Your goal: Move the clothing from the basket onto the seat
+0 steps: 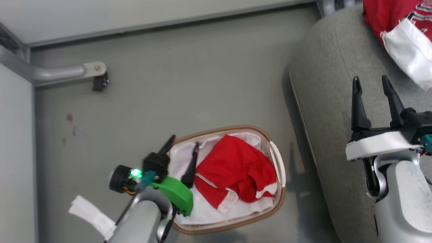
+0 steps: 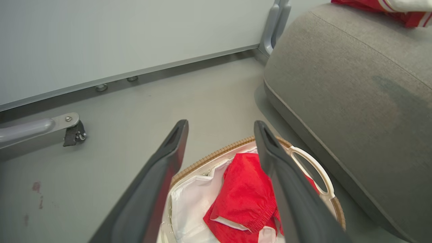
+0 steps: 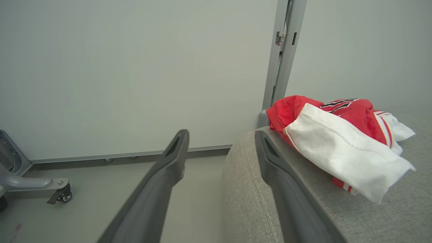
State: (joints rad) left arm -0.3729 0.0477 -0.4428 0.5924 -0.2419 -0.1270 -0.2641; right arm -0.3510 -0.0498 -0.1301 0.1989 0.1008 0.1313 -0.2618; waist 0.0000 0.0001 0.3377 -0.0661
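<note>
A red garment with white trim lies crumpled in the basket on the floor. My left gripper hangs open over the basket's left end, one finger over the white liner, the other over the rim; nothing is between them. A second red garment with white panels and dark lettering rests on the grey seat. Above the seat's front part my right gripper stands open and empty, short of that garment.
A grey metal leg with a castor juts over the floor at the left. Pale wall panels close the far side. A white paper tag hangs by my left forearm. The basket sits close to the seat's rounded edge.
</note>
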